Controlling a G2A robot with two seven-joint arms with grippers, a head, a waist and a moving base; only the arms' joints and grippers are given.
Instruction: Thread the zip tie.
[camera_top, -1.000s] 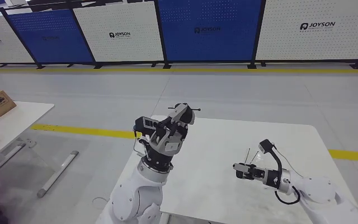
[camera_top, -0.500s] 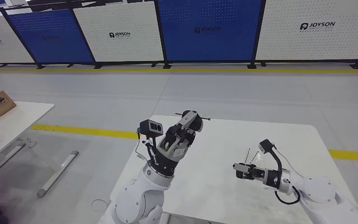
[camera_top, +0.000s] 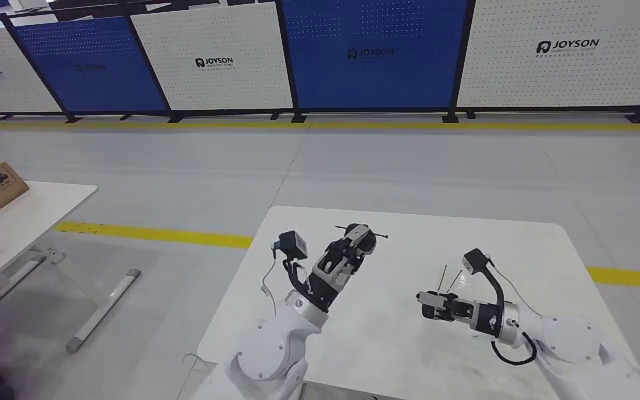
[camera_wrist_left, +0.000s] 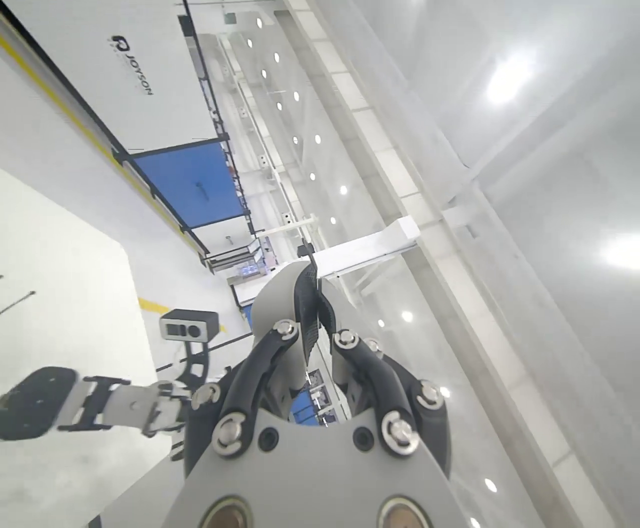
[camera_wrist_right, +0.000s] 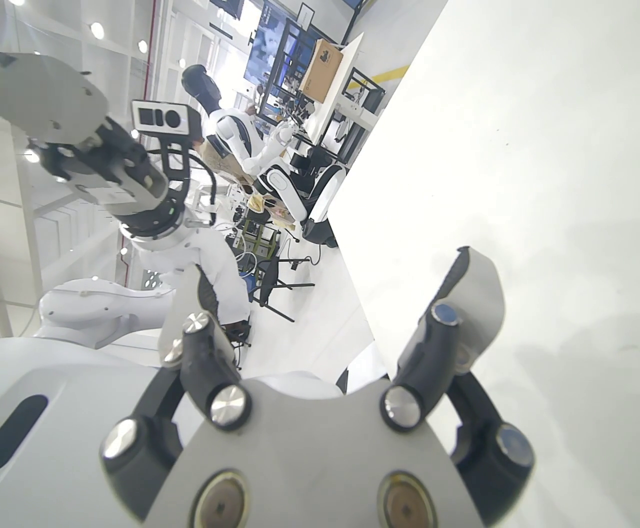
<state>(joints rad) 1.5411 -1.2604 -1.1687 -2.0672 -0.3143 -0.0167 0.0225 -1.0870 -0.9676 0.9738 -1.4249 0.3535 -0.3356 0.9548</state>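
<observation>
Left claw (camera_wrist_left: 311, 295) clamped shut on the zip tie (camera_wrist_left: 308, 257): I hold it raised off the worktop (camera_top: 400, 330), ends free for threading, I judge. Right claw (camera_wrist_right: 335, 270) gapes wide and empty, well above the worktop, two thin strips (camera_top: 450, 274) lying just beyond it.
</observation>
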